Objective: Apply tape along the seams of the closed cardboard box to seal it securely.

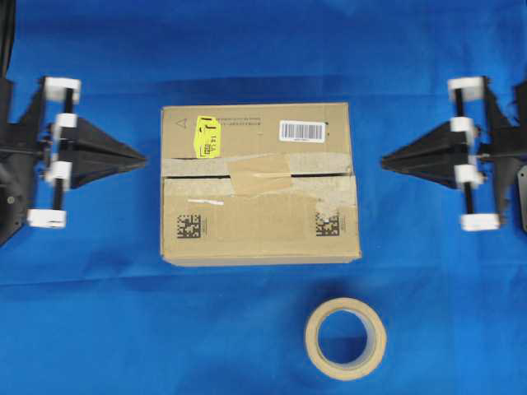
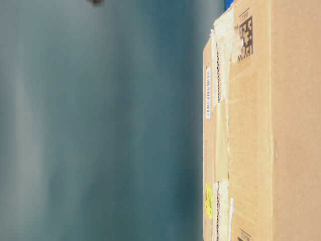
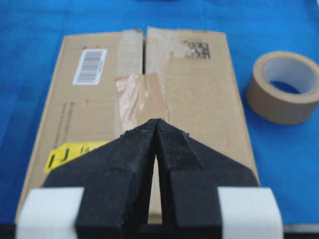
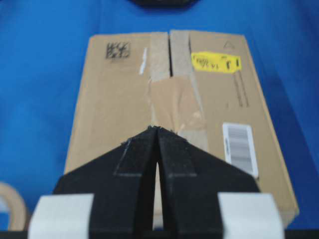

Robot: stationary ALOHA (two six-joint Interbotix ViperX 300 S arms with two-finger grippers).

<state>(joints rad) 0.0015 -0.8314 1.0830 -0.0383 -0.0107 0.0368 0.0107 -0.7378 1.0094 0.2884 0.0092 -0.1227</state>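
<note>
While the tape (image 1: pixel 259 174) already lies stuck across the seams (image 1: pixel 198 174) atop the cardboard box (image 1: pixel 260 234) mid-tabletop, you have the left gripper (image 1: pixel 145 157) and right gripper (image 1: pixel 383 161) pinched closed, empty, flanking it, likely parked clear.

The brown corrugated cardboard box (image 1: pixel 260 183) looks matt; its square tan paper tape patch (image 1: pixel 259 174) shines faintly; the blue cloth (image 1: pixel 99 313) is smooth.

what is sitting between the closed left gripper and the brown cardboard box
Nothing visible: only bare blue cloth separates the left gripper from the brown cardboard box. The beige tape roll lies off to the side.
</note>
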